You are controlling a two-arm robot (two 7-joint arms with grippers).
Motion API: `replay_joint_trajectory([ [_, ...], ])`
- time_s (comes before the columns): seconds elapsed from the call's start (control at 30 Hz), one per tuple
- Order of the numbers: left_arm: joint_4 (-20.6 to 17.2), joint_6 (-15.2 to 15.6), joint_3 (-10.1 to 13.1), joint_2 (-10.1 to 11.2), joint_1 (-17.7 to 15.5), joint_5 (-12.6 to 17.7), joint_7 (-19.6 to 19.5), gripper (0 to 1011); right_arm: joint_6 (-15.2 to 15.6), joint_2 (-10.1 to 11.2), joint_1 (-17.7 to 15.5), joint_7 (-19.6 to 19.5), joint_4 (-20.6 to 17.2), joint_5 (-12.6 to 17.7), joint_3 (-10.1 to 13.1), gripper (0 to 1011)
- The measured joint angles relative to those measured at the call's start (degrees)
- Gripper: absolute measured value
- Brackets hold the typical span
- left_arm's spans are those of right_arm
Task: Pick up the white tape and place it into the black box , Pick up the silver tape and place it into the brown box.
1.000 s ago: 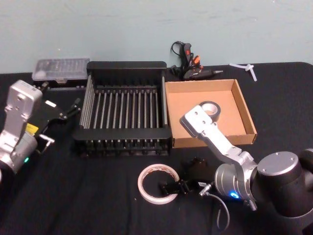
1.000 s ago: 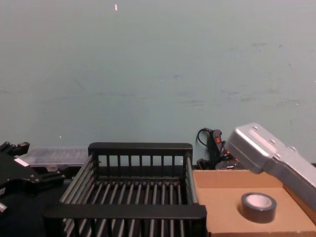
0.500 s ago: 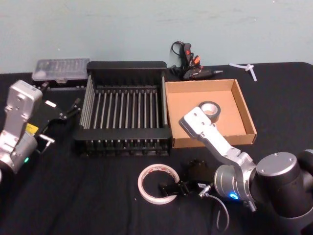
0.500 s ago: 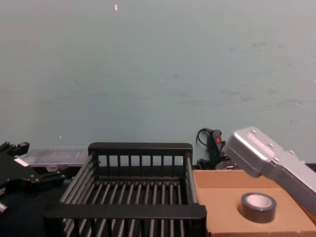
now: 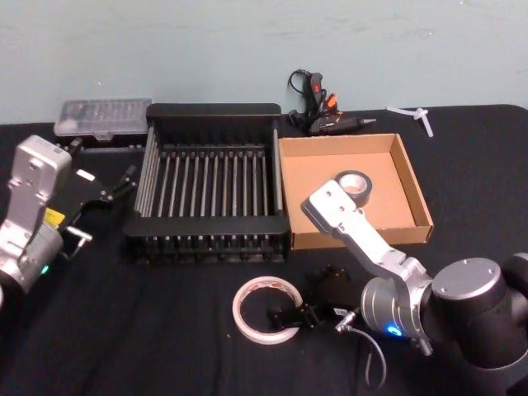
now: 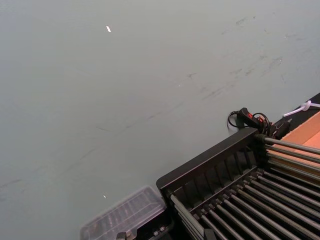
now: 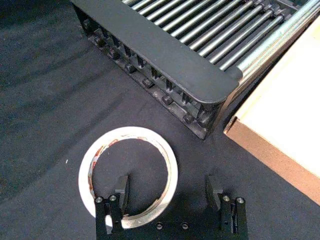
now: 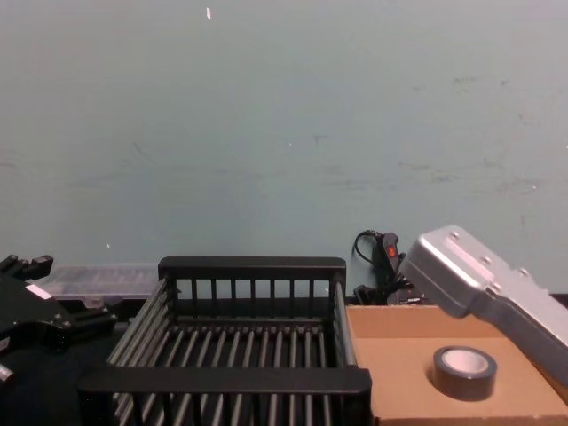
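On the black table just in front of the black box (image 5: 206,186), the right gripper (image 7: 167,192) is holding still, fingers spread wide astride the white tape's (image 7: 128,174) near rim, gripping nothing, while the silver tape (image 5: 355,183) already sits in the brown box (image 5: 309,169).

The light is soft and even, not very bright. The wall (image 8: 284,115) looks pale green all over. The black desk (image 5: 148,330) is dark and hides its shadows. The pictures look a bit fuzzy. The crate (image 5: 210,186) bars shine a little.
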Motion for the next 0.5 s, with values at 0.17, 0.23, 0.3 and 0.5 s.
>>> replay_joint_trajectory([
  [0.17,0.00,0.00,0.00,0.00,0.00,0.00,0.00,1001,-0.09,-0.26,-0.06,0.24,0.06,-0.31,0.12,1002],
  [0.23,0.00,0.00,0.00,0.00,0.00,0.00,0.00,1001,-0.10,-0.32,-0.06,0.38,0.10,-0.42,0.16,1002],
  [0.3,0.00,0.00,0.00,0.00,0.00,0.00,0.00,1001,-0.10,-0.38,-0.07,0.45,0.15,-0.49,0.19,1002],
  [0.5,0.00,0.00,0.00,0.00,0.00,0.00,0.00,1001,-0.10,-0.68,-0.12,0.62,0.39,-0.74,0.24,1002],
])
